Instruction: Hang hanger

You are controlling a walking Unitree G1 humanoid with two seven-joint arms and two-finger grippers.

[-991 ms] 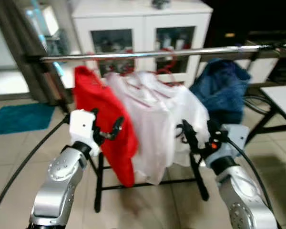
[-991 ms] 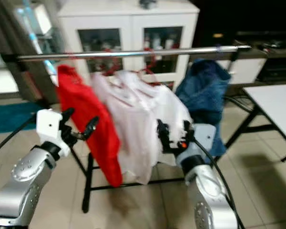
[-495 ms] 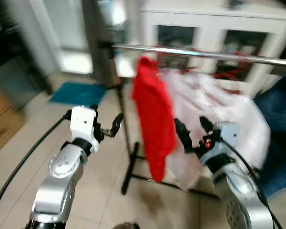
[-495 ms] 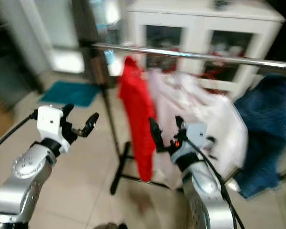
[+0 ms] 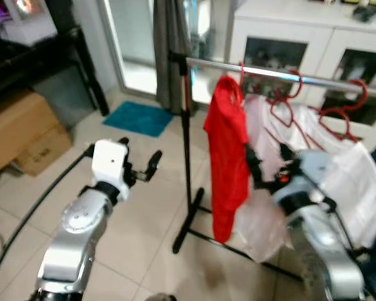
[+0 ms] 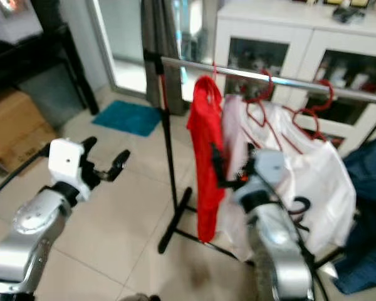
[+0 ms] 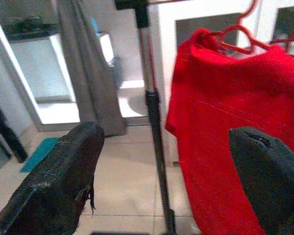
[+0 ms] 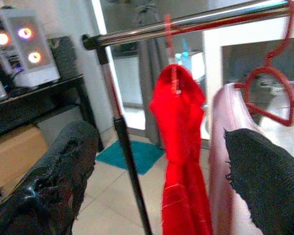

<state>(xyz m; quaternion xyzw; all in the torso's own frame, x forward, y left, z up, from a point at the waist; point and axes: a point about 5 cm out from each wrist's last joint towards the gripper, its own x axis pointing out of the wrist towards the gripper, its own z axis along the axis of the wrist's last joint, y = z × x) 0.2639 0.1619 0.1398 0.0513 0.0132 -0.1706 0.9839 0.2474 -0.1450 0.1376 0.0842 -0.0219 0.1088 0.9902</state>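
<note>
Although the job is to hang a hanger, neither gripper carries one right now, so this looks to me like the stretch after hanging, or a reach for another. The left gripper (image 5: pixel 140 170) is held out over the tiled floor (image 5: pixel 131 207), fingers spread wide and empty. The right gripper (image 6: pixel 218 168) sits just beside the red shirt (image 5: pixel 227 163); its wrist view shows both fingers far apart with nothing between them.

On the rail (image 5: pixel 282 75) I count one red shirt on a red hanger (image 8: pixel 172 83), next to it at least two pale garments (image 5: pixel 338 182), and at least two more red hangers (image 5: pixel 338 106) poking up above that cloth; blur keeps me from a firmer count. One blue garment (image 6: pixel 370 213) hangs at the far right. One rack upright (image 5: pixel 188 150), one white cabinet (image 5: pixel 301 31), two cardboard boxes (image 5: pixel 19 132), one teal mat (image 5: pixel 138 118).

Next move, I'd guess, calls for taking hold of a hanger on the rail, since red ones hang close by the right gripper here.
</note>
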